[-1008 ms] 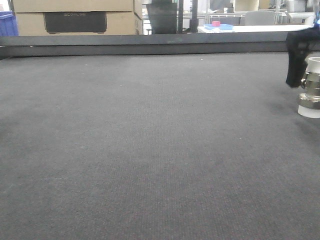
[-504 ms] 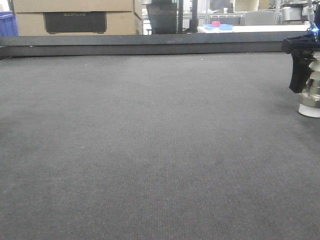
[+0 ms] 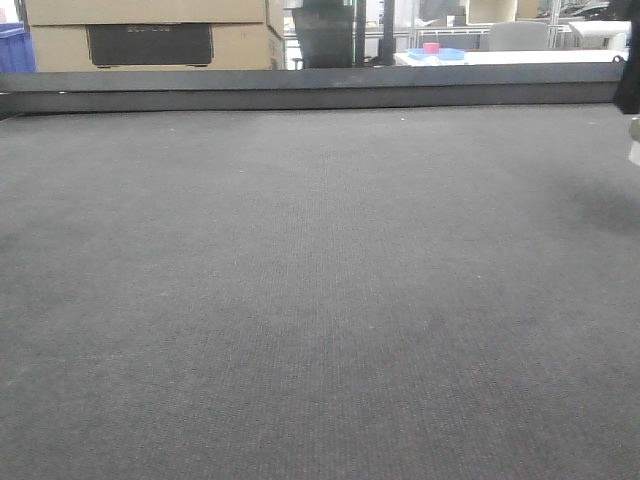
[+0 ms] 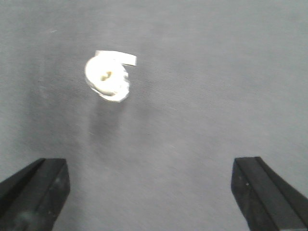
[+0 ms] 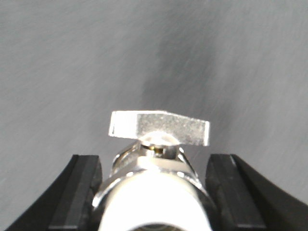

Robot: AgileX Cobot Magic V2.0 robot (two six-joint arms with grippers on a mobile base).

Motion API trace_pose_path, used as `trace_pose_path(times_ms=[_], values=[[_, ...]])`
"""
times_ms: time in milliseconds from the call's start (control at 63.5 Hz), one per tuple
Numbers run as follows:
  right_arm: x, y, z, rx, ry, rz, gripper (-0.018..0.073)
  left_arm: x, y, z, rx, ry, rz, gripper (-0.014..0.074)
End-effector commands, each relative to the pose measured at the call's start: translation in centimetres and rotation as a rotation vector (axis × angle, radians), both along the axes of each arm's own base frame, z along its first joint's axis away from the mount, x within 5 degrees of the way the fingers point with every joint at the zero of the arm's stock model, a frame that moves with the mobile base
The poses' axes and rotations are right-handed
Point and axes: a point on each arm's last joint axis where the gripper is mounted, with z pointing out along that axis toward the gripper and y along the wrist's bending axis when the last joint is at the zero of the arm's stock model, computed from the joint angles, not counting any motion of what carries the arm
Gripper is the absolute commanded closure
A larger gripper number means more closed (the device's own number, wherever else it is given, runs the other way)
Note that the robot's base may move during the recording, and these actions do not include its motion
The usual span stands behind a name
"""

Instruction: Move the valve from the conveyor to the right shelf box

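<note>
My right gripper (image 5: 154, 192) is shut on the valve (image 5: 156, 163). The valve's white cap faces the camera and its flat silvery lever (image 5: 159, 127) sits on top. The blurred grey conveyor (image 5: 72, 62) lies below with a shadow on it. In the front view only a dark edge of the right gripper (image 3: 630, 90) and a sliver of the valve (image 3: 635, 150) show at the far right above the conveyor (image 3: 300, 280). My left gripper (image 4: 151, 197) is open and empty over the belt. A white-capped valve-like piece (image 4: 107, 77) shows ahead of it, blurred.
A dark raised rim (image 3: 300, 88) runs along the belt's far edge. Behind it stand cardboard boxes (image 3: 150, 35), a blue bin (image 3: 15, 48) at the left and a white table with a blue tray (image 3: 440, 53).
My right gripper has lifted the valve off the belt and carried it up and to the right, almost out of the front view. A faint shadow stays on the belt.
</note>
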Motion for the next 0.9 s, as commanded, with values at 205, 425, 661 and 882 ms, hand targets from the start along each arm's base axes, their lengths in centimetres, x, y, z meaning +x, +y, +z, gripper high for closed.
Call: trace_pose_path(times_ms=[205,425,661,882], values=[[-6.8,0.0,2.1,0.045,-0.186,-0.028,0.0712,6.8,2.8,-2.3,0.006,0.082,-0.067,0.0015],[-8.5,0.0,3.6,0.050,-0.238,-0.026,0.0712,11.1,3.8,-6.3,0.004,0.142,-0.060,0.0015],[-8.7,0.0,3.8,0.050,-0.247,-0.025,0.0712,13.3,4.3,-10.5,-0.005,0.242,-0.064,0.0015],[-8.7,0.0,3.8,0.050,-0.247,-0.025,0.0712,14.2,4.7,-12.6,0.010,0.288,-0.066,0.0015]])
